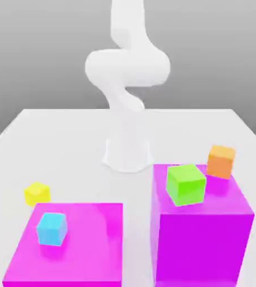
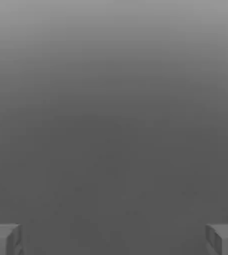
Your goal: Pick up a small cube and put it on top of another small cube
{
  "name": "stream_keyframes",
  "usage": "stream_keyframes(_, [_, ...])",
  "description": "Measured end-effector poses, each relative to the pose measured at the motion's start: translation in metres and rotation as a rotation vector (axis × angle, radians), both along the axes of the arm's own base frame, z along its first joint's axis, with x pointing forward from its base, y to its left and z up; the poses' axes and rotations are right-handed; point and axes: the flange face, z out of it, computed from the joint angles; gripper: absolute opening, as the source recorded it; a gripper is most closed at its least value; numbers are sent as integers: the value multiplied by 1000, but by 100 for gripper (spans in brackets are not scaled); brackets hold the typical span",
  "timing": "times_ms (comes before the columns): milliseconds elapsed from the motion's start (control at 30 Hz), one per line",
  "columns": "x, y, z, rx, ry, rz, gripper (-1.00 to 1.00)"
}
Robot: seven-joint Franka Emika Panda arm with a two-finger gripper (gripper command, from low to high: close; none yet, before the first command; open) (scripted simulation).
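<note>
The small yellow cube point(image 1: 37, 193) rests on the white table point(image 1: 68, 134), at the exterior view's left, just behind the low magenta block point(image 1: 91, 241). A cyan cube point(image 1: 52, 228) sits on that low block. On the tall magenta block point(image 1: 203, 235) stand a green cube point(image 1: 186, 184) and, at its far right corner, an orange cube point(image 1: 221, 161). The white arm point(image 1: 124, 73) rises from its base behind the blocks and leaves the picture at the top. In the hand view my gripper point(image 2: 114, 239) is open, its fingertips point(image 2: 3, 239) far apart with nothing between them, facing plain grey background.
The arm's base point(image 1: 127, 154) stands mid-table, right behind the gap between the two magenta blocks. The tall block is about twice the height of the low one. Bare table lies to the left of and behind the yellow cube.
</note>
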Motion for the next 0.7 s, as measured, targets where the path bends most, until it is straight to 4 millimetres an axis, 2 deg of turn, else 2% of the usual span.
stream_keyframes(67, [18,-34,-49,-7,74,-53,0])
stream_keyframes(133, [27,-68,-99,-8,146,-103,0])
stream_keyframes(200, [28,-102,-149,-2,219,-151,0])
stream_keyframes(300, [14,-148,-224,19,327,-221,0])
stream_keyframes(433, [-34,-199,-325,72,474,-312,0])
stream_keyframes(500, [-70,-216,-376,114,551,-358,0])
stream_keyframes(567, [-114,-226,-428,169,631,-404,0])
stream_keyframes(600, [-135,-227,-449,195,664,-423,0])
stream_keyframes(633, [-147,-229,-462,211,679,-439,0])
stream_keyframes(700, [-153,-229,-482,218,691,-442,0])
